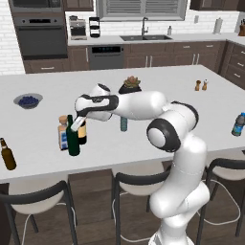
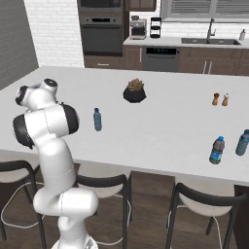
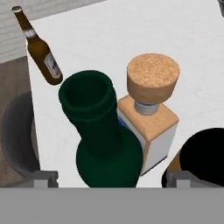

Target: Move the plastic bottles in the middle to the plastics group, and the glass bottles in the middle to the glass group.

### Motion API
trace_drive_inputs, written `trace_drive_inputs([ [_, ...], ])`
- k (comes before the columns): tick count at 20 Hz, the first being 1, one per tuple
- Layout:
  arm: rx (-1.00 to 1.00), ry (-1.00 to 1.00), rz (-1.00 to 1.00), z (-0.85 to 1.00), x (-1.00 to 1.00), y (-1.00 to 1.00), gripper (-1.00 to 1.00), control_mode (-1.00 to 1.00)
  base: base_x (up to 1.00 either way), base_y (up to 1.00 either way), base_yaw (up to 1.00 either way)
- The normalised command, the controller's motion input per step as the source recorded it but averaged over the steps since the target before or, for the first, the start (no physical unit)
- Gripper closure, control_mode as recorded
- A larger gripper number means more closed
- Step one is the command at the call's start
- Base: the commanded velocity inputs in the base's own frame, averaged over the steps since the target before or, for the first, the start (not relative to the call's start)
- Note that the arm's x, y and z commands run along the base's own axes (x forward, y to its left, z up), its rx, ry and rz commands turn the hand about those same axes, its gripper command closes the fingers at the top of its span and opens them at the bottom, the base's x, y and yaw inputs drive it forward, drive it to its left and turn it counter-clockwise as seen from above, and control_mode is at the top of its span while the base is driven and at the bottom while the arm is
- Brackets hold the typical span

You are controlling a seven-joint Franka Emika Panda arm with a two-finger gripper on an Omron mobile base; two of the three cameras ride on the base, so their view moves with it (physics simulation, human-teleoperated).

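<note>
My gripper (image 1: 76, 125) hangs open over the left part of the counter, its fingers either side of the neck of the dark green wine bottle (image 1: 72, 139) (image 3: 94, 131) and not touching it. That bottle stands upright beside the square blue-labelled bottle with a cork stopper (image 1: 62, 134) (image 3: 151, 122). The black wine bottle (image 1: 83, 134) (image 3: 205, 153) stands close on the other side. The small brown beer bottle (image 1: 7, 154) (image 3: 41, 48) stands further left. The pale-blue water bottle (image 1: 124, 124) (image 2: 97, 119) is at mid-counter. The dark grey bottle with a bright-blue cap and a blue label stands far right.
A bowl of blueberries (image 1: 27, 100) sits at the back left. A potted plant (image 1: 130, 85) (image 2: 134, 91) and two shakers (image 1: 201, 85) stand further back. Dark stools (image 1: 136, 184) line the counter's near edge. Another pale-blue bottle (image 2: 242, 142) stands at the far right.
</note>
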Motion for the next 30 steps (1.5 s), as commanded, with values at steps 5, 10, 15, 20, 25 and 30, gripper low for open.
trace_drive_inputs([
  [5, 0.0, 0.13, -0.07, 0.47, -0.08, -0.58, -1.0, -1.0, 0.0, 0.0, 0.0],
  [10, -0.01, 0.15, -0.12, 0.23, -0.05, -0.8, -1.0, -1.0, 0.0, 0.0, 0.0],
  [15, -0.13, 0.12, -0.12, 0.02, 0.04, -0.82, -1.0, -1.0, 0.0, 0.0, 0.0],
  [20, -0.19, 0.09, -0.12, 0.01, 0.08, -0.75, -1.0, -1.0, 0.0, 0.0, 0.0],
  [25, -0.2, 0.02, -0.16, 0.0, 0.0, -0.84, -1.0, -1.0, 0.0, 0.0, 0.0],
  [30, -0.2, 0.01, -0.2, 0.0, 0.1, -0.81, -1.0, -1.0, 0.0, 0.0, 0.0],
])
